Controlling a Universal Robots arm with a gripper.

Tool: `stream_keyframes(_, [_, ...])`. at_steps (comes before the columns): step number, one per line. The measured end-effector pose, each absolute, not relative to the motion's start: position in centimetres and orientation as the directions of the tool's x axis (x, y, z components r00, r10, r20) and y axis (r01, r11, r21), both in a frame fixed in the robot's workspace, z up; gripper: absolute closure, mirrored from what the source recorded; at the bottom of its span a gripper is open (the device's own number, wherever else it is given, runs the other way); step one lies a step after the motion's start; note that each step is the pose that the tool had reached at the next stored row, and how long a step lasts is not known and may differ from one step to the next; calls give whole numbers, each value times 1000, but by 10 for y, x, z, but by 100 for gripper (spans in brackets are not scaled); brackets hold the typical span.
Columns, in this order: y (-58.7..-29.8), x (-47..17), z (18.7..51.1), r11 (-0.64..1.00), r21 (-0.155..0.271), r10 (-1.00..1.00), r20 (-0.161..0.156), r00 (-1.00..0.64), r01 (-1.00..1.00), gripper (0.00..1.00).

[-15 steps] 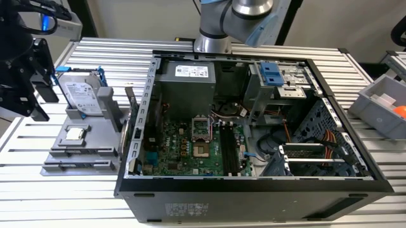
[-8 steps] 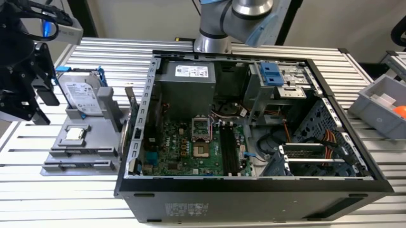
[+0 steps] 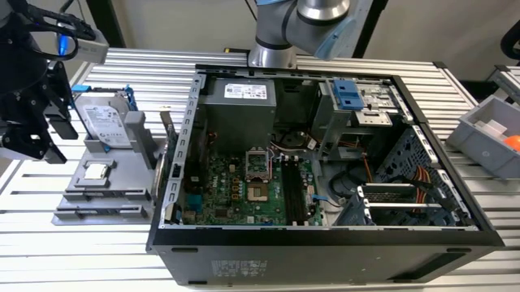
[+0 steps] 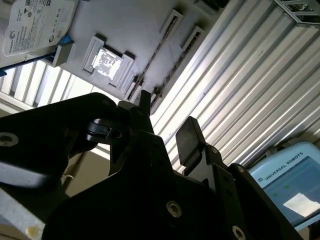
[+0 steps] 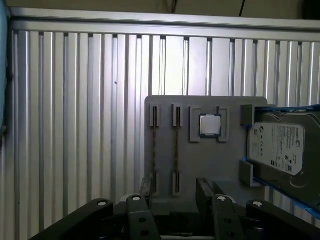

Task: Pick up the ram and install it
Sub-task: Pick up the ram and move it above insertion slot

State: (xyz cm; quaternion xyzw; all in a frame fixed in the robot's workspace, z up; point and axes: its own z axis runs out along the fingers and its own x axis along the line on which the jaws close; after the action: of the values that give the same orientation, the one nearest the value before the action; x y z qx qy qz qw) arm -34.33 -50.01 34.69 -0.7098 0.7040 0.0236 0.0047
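Note:
Two thin ram sticks [image 5: 154,150] [image 5: 176,150] stand on edge in the slots of a grey holder [image 5: 230,165]; they also run as thin lines across the second wrist view [image 4: 151,60]. My black gripper [image 5: 174,186] hovers above the holder with its two fingers [image 5: 145,189] apart, one to each side of the nearer stick ends, and nothing between them. In the exterior view the gripper [image 3: 57,143] hangs at the left, beside the holder [image 3: 101,188]. The black memory slots [image 3: 293,191] lie on the green motherboard inside the open computer case [image 3: 325,237].
A silver hard drive [image 3: 109,121] [image 5: 282,145] in a blue-handled bracket and a small square chip [image 3: 96,172] [image 5: 209,125] share the holder. The case's raised walls stand between the holder and the motherboard. A grey bin [image 3: 488,137] sits at the exterior view's right on the ribbed metal table [image 3: 81,255].

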Motion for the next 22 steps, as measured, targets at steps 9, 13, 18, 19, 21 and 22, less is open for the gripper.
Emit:
stream_keyframes(9, [-500,-343,340,-9,27,-999,-40,8,-1000,0])
stream_keyframes(13, [-500,-343,336,-7,27,-999,-40,6,-1000,0])
stream_keyframes(18, [-500,-343,332,-2,27,-999,-40,1,-1000,0])
stream_keyframes(19, [-500,-343,331,-1,27,-999,-40,0,-1000,0])
stream_keyframes(21, [-500,-343,330,-1,27,-999,-40,-1,-1000,0])
stream_keyframes(22, [-500,-343,329,0,27,-999,-40,-1,-1000,0])
